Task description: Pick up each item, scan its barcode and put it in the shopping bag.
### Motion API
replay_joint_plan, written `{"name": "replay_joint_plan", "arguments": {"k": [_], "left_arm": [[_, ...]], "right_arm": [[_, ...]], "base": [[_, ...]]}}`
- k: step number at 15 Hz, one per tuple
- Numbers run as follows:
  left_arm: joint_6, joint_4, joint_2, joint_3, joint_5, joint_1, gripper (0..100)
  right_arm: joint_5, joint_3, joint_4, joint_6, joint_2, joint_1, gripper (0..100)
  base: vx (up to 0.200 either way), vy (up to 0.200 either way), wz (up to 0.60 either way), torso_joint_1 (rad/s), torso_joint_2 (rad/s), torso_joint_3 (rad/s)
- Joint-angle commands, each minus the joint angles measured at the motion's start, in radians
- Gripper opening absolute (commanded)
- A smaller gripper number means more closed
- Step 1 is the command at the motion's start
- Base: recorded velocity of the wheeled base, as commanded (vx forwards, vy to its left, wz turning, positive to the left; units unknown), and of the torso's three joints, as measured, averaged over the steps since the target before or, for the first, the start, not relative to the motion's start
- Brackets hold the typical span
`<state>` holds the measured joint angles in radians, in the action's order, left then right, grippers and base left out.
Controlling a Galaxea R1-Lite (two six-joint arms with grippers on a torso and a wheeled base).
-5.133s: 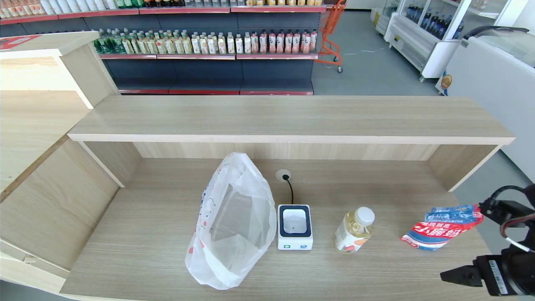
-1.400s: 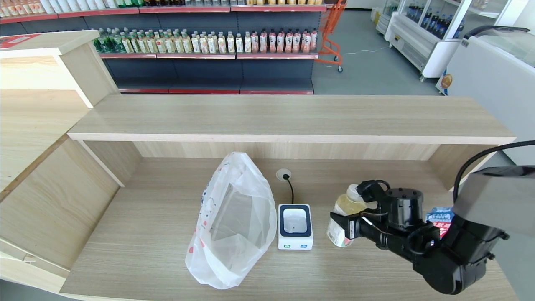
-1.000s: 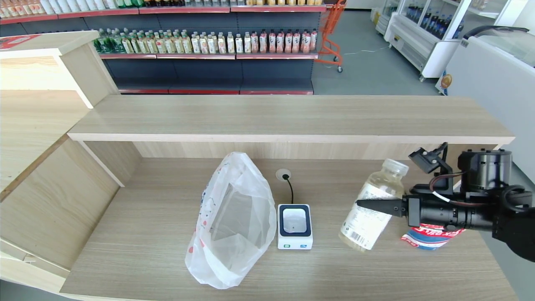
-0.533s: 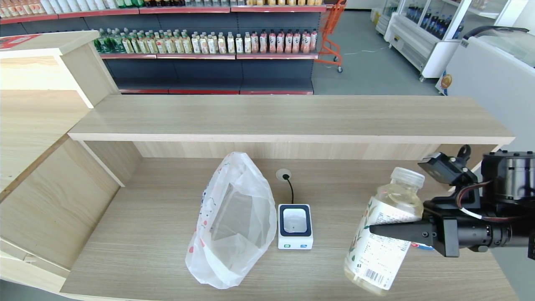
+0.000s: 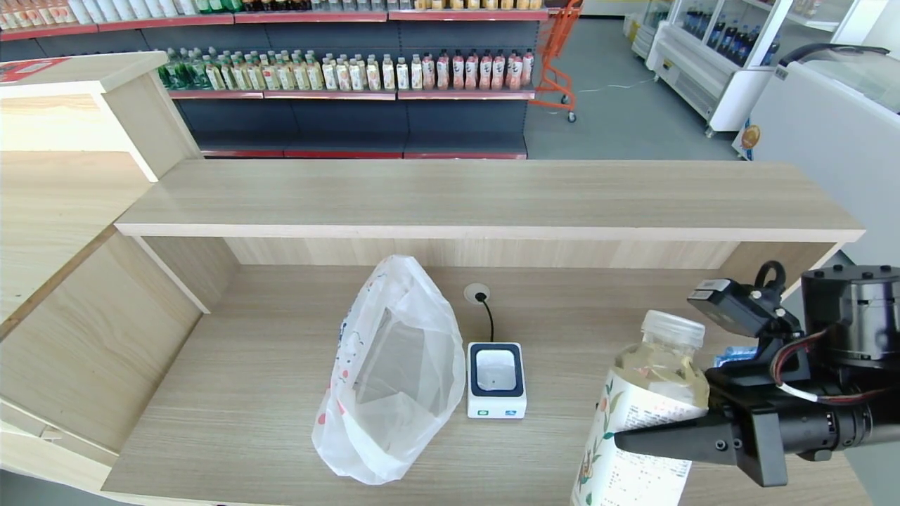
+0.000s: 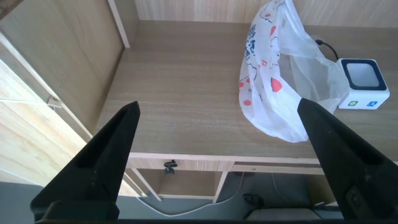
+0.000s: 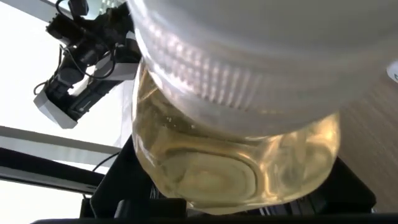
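Gripping the drink bottle [image 5: 650,393] around its labelled body, the right gripper [image 5: 636,429] has its fingers clamped on it, cap up, over the front right of the counter [image 5: 246,422], right of the scanner [image 5: 496,379]. The left gripper [image 6: 217,109] has its fingers spread wide, holding nothing.

Pale yellow bottle [image 5: 655,383], white cap [image 5: 673,329]; white bag [image 5: 394,372], red-and-blue marks.

My left gripper [image 6: 219,104] hangs over the near edge of the wooden counter [image 6: 180,81], its two dark fingers [image 6: 99,168] spread wide apart. On the counter stands the white plastic bag [image 6: 273,87], with the small white scanner [image 6: 362,84] just beside it on the right.
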<state>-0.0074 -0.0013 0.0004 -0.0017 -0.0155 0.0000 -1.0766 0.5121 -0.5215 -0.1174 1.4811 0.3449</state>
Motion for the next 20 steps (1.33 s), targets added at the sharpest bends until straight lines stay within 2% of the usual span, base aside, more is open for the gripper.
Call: {"name": "replay_joint_plan", "arguments": {"k": [1,4,10,11,12,13,15,16,17,20], "left_arm": [[0.0,0.0,0.0,0.0,0.0,0.0,100],[0.0,0.0,0.0,0.0,0.0,0.0,100],[0.0,0.0,0.0,0.0,0.0,0.0,100],[0.0,0.0,0.0,0.0,0.0,0.0,100],[0.0,0.0,0.0,0.0,0.0,0.0,100],[0.0,0.0,0.0,0.0,0.0,0.0,100],[0.0,0.0,0.0,0.0,0.0,0.0,100],[0.0,0.0,0.0,0.0,0.0,0.0,100],[0.0,0.0,0.0,0.0,0.0,0.0,100],[0.0,0.0,0.0,0.0,0.0,0.0,100]], "right_arm": [[0.061,0.005,-0.006,0.002,0.011,0.055,0],[0.078,0.006,-0.006,0.002,0.011,0.094,0],[0.084,0.008,-0.008,0.024,0.015,0.08,0],[0.112,0.011,-0.008,0.05,0.019,0.075,0],[0.152,0.011,-0.011,0.099,0.035,0.071,0],[0.244,0.032,-0.046,0.337,0.117,0.009,0],[0.25,0.146,-0.075,0.743,0.28,-0.127,0],[0.238,0.218,-0.077,0.878,0.357,-0.155,0],[0.23,0.275,-0.097,0.934,0.415,-0.159,0],[0.19,0.361,-0.244,0.934,0.55,-0.132,0]], "base": [[0.0,0.0,0.0,0.0,0.0,0.0],[0.0,0.0,0.0,0.0,0.0,0.0],[0.0,0.0,0.0,0.0,0.0,0.0],[0.0,0.0,0.0,0.0,0.0,0.0],[0.0,0.0,0.0,0.0,0.0,0.0],[0.0,0.0,0.0,0.0,0.0,0.0],[0.0,0.0,0.0,0.0,0.0,0.0],[0.0,0.0,0.0,0.0,0.0,0.0],[0.0,0.0,0.0,0.0,0.0,0.0],[0.0,0.0,0.0,0.0,0.0,0.0]]}}
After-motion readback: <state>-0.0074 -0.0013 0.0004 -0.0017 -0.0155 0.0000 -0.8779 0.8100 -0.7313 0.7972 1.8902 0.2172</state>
